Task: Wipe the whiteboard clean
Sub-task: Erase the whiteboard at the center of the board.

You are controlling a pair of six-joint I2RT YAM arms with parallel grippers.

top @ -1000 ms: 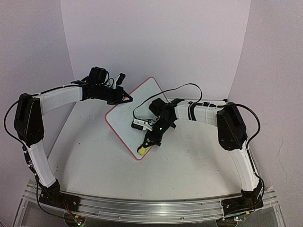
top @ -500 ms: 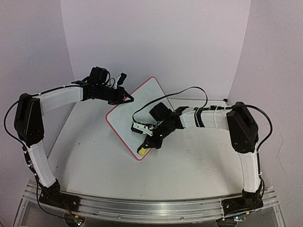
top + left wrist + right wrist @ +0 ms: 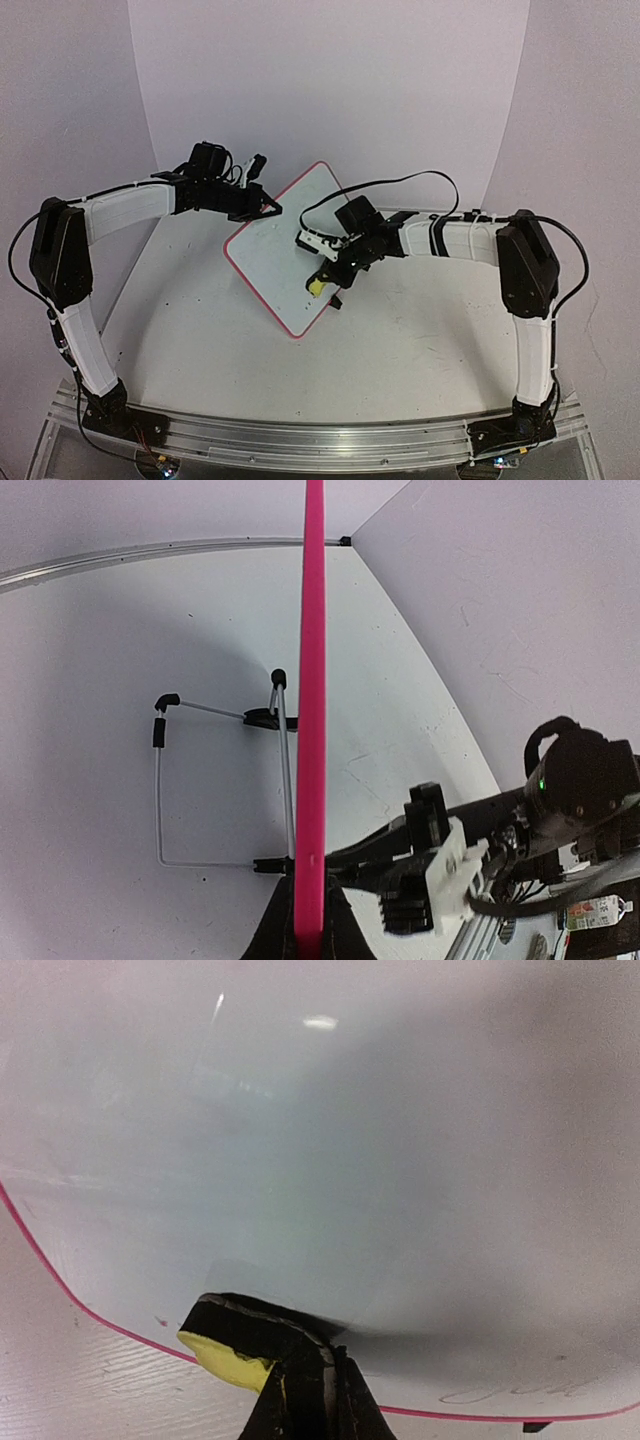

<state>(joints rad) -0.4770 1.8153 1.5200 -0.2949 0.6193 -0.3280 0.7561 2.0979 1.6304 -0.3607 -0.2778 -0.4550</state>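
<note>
Over the bench (image 3: 200,330), my left jaws clamp the whiteboard (image 3: 275,265) by its pink frame; my right jaws pinch a yellow block (image 3: 316,288) against its face.

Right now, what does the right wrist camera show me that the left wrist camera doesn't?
Only right wrist: the whiteboard face, mostly clean, faint marker writing near its lower edge, and the yellow-and-black eraser block pinched in the right gripper. Only left wrist: the board edge-on, its wire stand behind, the left gripper clamped on the frame. Both: the pink frame.
</note>
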